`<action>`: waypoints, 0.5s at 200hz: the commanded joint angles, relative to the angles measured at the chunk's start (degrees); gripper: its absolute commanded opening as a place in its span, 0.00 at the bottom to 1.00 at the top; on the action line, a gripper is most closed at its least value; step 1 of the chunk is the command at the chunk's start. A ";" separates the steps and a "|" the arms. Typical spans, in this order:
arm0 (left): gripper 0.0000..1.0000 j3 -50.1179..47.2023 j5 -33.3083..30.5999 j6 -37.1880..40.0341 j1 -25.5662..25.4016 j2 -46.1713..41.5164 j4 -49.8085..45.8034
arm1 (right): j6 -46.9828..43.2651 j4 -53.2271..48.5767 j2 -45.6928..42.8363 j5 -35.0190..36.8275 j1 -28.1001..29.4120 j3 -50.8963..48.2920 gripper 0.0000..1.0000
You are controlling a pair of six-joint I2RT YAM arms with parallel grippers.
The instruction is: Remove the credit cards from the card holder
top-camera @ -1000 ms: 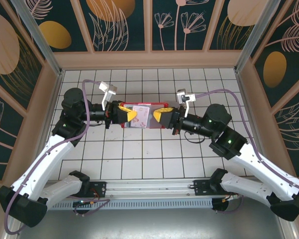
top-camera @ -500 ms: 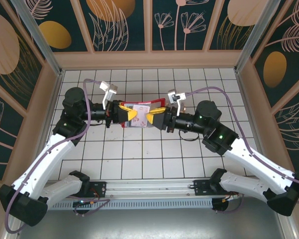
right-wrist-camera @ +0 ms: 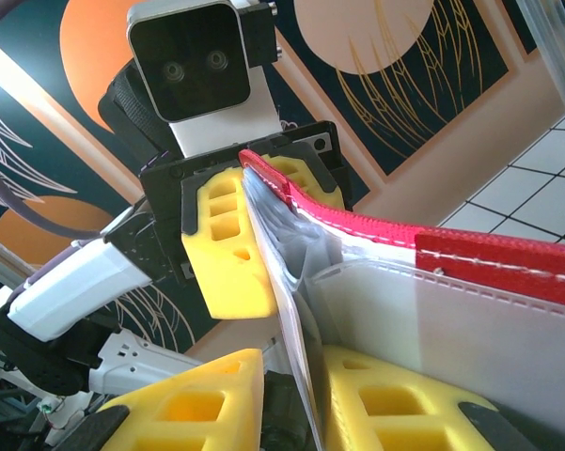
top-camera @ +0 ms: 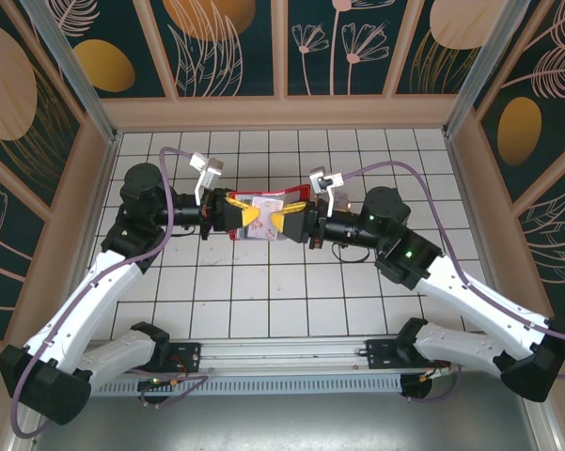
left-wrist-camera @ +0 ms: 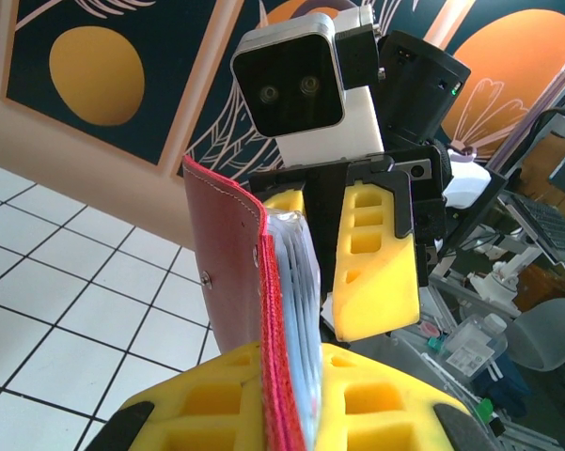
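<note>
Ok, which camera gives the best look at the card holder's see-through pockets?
Right wrist view: the card holder is close, its greyish pockets fanned open. Left wrist sees it edge-on; top external shows it small and distant.

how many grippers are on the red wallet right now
2. The left gripper clamps the red wallet's left edge; the right gripper is at its right side, a thin inner sheet between its parted fingers.

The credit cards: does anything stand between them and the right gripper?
Only a see-through pocket of the card holder: the pale card sits inside it. The right gripper straddles a thin pocket edge, jaws slightly apart; the left gripper clamps the card holder. Nothing else visible intervenes.
</note>
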 commanded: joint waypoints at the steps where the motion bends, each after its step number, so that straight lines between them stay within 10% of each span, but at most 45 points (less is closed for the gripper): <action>1: 0.00 0.45 0.02 -0.69 0.03 0.55 2.30 | -0.40 2.00 1.14 -2.89 1.41 2.28 0.23; 100: 0.20 -1.13 -1.14 1.09 0.03 -0.95 0.86 | -1.04 -2.42 -3.91 1.40 0.76 0.23 0.00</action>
